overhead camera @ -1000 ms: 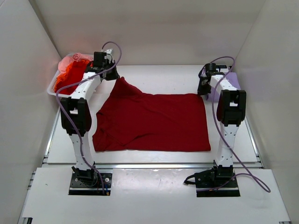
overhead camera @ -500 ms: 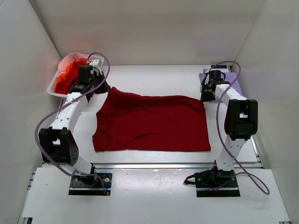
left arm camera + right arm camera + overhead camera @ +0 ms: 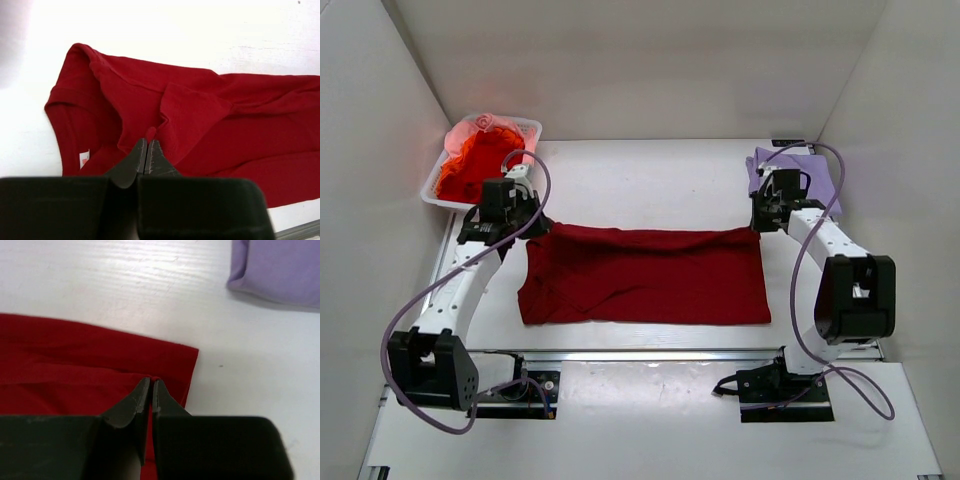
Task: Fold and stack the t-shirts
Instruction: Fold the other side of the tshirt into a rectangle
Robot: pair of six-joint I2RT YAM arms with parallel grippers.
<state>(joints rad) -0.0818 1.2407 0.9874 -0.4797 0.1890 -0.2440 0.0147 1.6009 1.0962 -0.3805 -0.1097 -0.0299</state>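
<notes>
Top view: a large, soft dark red t-shirt (image 3: pixel 645 275) lies across the middle of the white table (image 3: pixel 650 175), its far part doubled over toward the lower edge of the frame. The left gripper (image 3: pixel 532 224) sits at the shirt's upper left corner and the right gripper (image 3: pixel 758 226) at its upper right corner. A folded pale lavender t-shirt (image 3: pixel 818 172) lies at the upper right. At the upper left, a white plastic basket (image 3: pixel 433 190) holds crumpled orange-red and pink t-shirts (image 3: pixel 475 160).

Left wrist view: the left gripper (image 3: pixel 147 150) is at centre bottom, its jaws pressed together on a small nub of red cloth. The dark red t-shirt (image 3: pixel 210 115) fills the middle and right, rumpled, with a white label (image 3: pixel 84 159) at lower left.

Right wrist view: the right gripper (image 3: pixel 151 386) is at centre bottom, its jaws almost touching and pinching a fold near the corner of the dark red t-shirt (image 3: pixel 75 355). The lavender t-shirt (image 3: pixel 280 267) lies apart at the upper right.
</notes>
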